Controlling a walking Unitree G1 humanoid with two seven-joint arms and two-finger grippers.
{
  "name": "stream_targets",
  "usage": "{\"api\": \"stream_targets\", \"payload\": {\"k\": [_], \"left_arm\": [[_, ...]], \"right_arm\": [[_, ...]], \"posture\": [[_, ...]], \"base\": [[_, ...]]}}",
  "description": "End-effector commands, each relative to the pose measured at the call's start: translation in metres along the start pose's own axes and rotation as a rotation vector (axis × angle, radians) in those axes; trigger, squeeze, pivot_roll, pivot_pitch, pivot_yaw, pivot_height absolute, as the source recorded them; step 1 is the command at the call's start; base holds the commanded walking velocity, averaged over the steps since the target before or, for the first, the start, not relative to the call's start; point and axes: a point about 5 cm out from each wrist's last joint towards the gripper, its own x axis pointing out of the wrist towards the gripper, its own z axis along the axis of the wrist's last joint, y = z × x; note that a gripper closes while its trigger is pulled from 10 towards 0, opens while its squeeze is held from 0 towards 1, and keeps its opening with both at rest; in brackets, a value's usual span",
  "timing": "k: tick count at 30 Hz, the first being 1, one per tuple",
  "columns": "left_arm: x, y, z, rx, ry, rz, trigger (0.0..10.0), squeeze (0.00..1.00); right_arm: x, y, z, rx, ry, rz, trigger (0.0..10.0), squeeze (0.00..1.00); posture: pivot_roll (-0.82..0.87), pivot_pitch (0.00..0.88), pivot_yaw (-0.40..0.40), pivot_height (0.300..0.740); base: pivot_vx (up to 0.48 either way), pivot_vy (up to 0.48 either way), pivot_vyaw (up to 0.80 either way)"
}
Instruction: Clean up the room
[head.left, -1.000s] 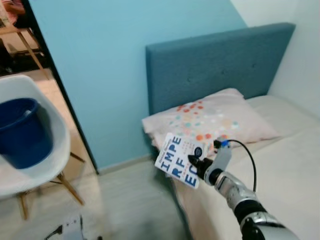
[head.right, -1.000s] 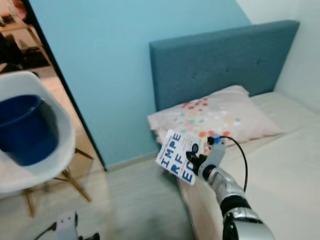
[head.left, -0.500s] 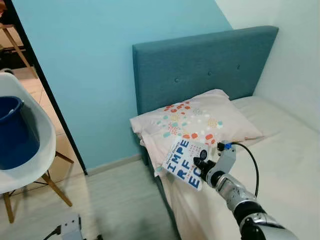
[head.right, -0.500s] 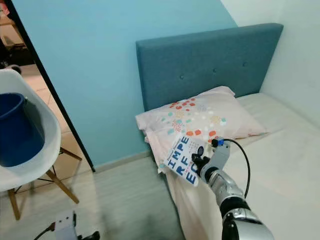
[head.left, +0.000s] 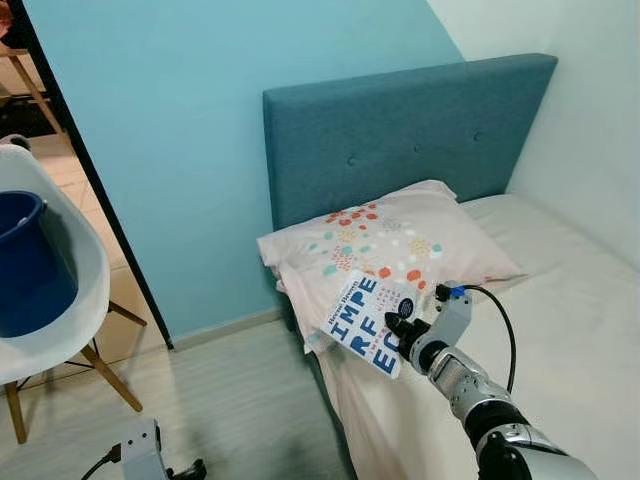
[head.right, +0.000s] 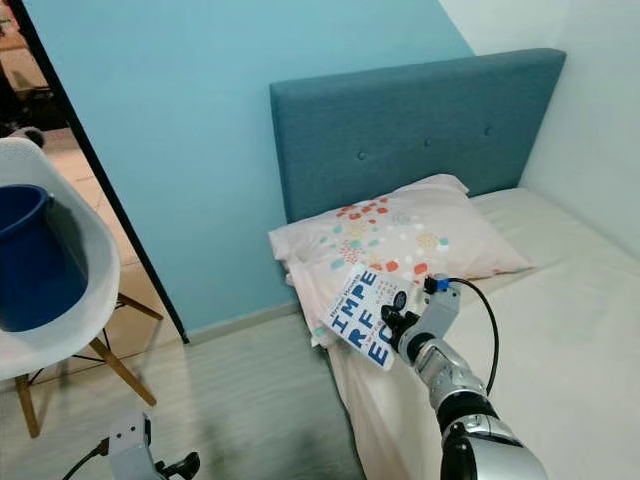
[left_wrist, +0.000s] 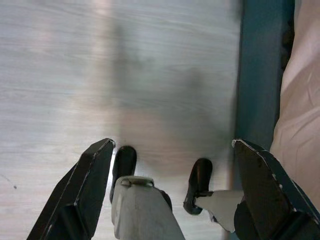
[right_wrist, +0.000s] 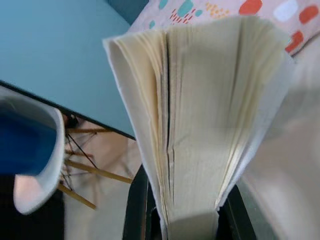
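Nearest, the left gripper (left_wrist: 170, 200) hangs idle over pale wood-grain floor (left_wrist: 100, 75), its fingers spread apart and holding nothing. The right gripper (head.left: 405, 335) is clenched on a book (head.left: 365, 325), held above the near left edge of the bed (head.left: 560, 340). Half a second ago the book overlapped the pillow's lower edge much as now, so the carry has slowed; by my judgement, a resting place is not yet chosen. The book is a soft paperback, its white cover bearing bold blue letters and its cream pages fanning loosely. Beyond lies a plump, dotted pillow (head.left: 400, 235), then a padded teal headboard (head.left: 400, 130). Far left, a moulded white chair (head.left: 75, 320) holds a blue bucket (head.left: 25, 265).
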Motion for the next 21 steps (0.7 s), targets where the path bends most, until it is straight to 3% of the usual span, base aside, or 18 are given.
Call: {"api": "stream_targets", "payload": {"k": [1,4,7,9,12,14,21], "left_arm": [[0.001,-0.001,0.005,0.003,-0.022,-0.007,10.0,0.00],[0.004,-0.006,0.025,0.037,-0.102,-0.031,10.0,0.00],[0.005,-0.007,0.033,0.053,-0.132,-0.036,10.0,0.00],[0.006,-0.007,0.056,0.092,-0.210,-0.043,10.0,0.00],[0.006,-0.006,0.070,0.106,-0.253,-0.039,10.0,0.00],[0.005,-0.005,0.095,0.123,-0.337,-0.027,10.0,0.00],[0.003,-0.005,0.115,0.114,-0.412,-0.014,10.0,0.00]], "right_arm": [[0.002,0.003,0.009,0.049,-0.047,0.017,10.0,0.00],[-0.003,-0.008,0.016,0.096,-0.073,-0.007,10.0,0.00],[-0.004,-0.011,0.019,0.103,-0.080,-0.018,10.0,0.00],[-0.010,-0.022,0.027,0.136,-0.112,-0.046,10.0,0.00],[-0.013,-0.029,0.031,0.153,-0.131,-0.062,10.0,0.00],[-0.019,-0.038,0.039,0.190,-0.174,-0.082,10.0,0.00],[-0.023,-0.041,0.053,0.220,-0.252,-0.062,10.0,0.00]], "posture": [[-0.14,0.000,-0.011,0.715],[-0.14,0.000,-0.013,0.700],[-0.14,0.000,-0.015,0.695],[-0.14,0.000,-0.016,0.685],[-0.14,0.000,-0.019,0.680],[-0.15,0.000,-0.023,0.670],[-0.16,0.000,-0.005,0.650]], "base": [[0.000,0.000,0.00],[0.000,0.000,0.00],[0.000,0.000,0.00],[0.000,0.000,0.00],[0.000,0.000,0.00],[0.000,0.000,0.00],[0.000,0.000,0.00]]}}
